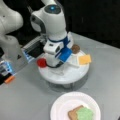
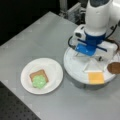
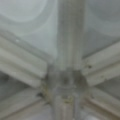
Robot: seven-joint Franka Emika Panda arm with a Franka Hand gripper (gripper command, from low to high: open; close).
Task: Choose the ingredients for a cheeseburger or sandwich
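A white plate [image 1: 62, 105] [image 2: 53, 67] holds a brown toast square [image 1: 73, 114] [image 2: 37, 74] with green lettuce [image 1: 85, 113] [image 2: 39, 81] lying on it. Behind the plate, a white round divided tray [image 1: 65, 75] [image 2: 72, 65] carries the yellow cheese [image 1: 85, 59] [image 2: 96, 78], the dark brown patty [image 1: 75, 48] [image 2: 114, 67] and the red tomato [image 1: 41, 62]. My gripper [image 1: 56, 65] [image 2: 87, 57] is lowered close over the tray's middle, its fingers hidden by the hand. The wrist view shows only the tray's dividers [image 3: 65, 80] meeting at the hub, with no food between them.
The arm's base [image 1: 10, 45] stands at a front view's left, with an orange piece [image 1: 9, 79] beside it. A dark box [image 1: 35, 50] sits behind the tray. A black perforated mat [image 2: 15, 107] borders the grey table at a front view's bottom left.
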